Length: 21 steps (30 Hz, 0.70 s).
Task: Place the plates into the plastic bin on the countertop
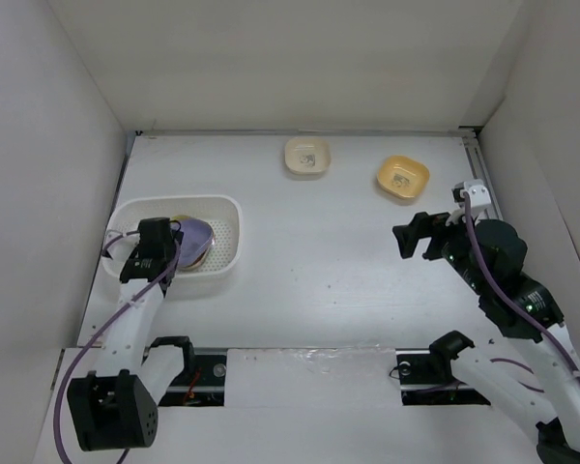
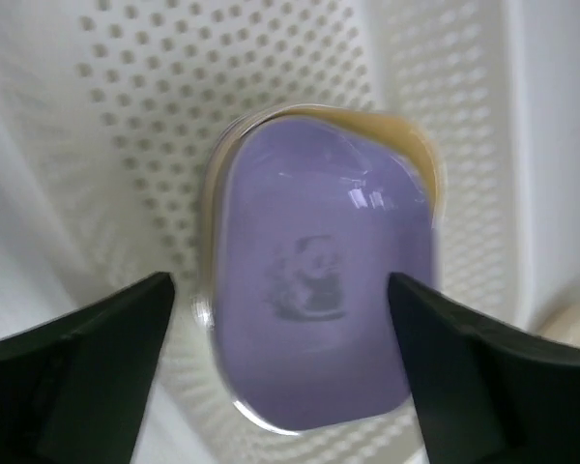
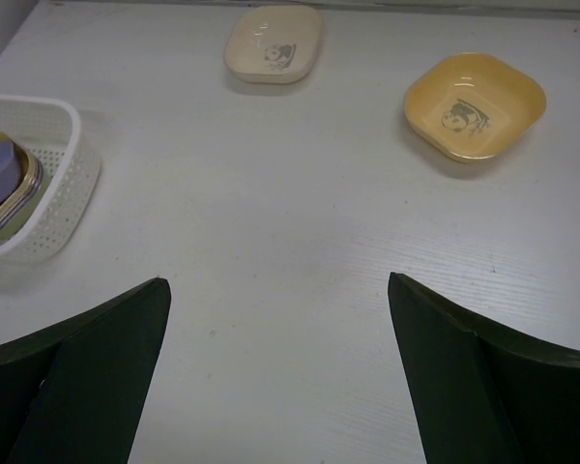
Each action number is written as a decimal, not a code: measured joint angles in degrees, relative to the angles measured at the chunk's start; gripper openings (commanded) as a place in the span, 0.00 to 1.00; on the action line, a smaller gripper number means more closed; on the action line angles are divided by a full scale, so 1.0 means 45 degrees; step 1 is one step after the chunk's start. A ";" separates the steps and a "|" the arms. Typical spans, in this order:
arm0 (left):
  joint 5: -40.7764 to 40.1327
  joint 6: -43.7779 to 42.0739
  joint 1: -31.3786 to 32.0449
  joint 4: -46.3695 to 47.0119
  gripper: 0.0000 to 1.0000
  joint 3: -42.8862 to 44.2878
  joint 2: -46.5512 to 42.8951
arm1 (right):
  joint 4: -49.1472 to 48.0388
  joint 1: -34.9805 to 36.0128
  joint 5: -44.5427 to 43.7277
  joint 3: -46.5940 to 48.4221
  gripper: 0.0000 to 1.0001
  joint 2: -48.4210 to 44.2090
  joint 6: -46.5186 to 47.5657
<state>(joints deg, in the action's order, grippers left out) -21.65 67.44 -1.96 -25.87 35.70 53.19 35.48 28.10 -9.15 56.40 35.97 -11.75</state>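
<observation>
The right pincer [image 3: 280, 377], jaws apart and empty, is the nearer to the orange plate [image 3: 474, 104], ahead-right on the bench [image 3: 300, 222].

White matte countertop [image 1: 348, 280], bearing a perforated white plastic bin [image 1: 236, 253] at left, a cream plate [image 1: 307, 157] at rear centre, an orange-yellow plate [image 1: 402, 178] near it, apart.

White arms [image 1: 135, 324], black joints [image 1: 111, 411], purple cables [image 1: 62, 396]
</observation>
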 measured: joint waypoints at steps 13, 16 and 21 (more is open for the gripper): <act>0.0398 -0.1836 -0.0005 -0.0214 1.00 0.1671 -0.1724 | -0.1486 -0.0612 -0.0175 0.0160 1.00 0.4061 -0.0457; 0.1224 -0.2968 0.0010 0.0272 1.00 0.2025 -0.1690 | -0.1807 -0.2103 -0.0087 0.0457 1.00 0.6251 -0.0748; 0.3021 -0.5037 0.0442 0.1020 1.00 0.2837 -0.0384 | -0.2744 -0.5459 0.0423 0.1787 0.97 1.0365 -0.1253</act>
<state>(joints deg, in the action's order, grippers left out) -8.05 44.77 0.03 -21.28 48.47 51.46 23.14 3.53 -7.25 64.45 82.61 -17.39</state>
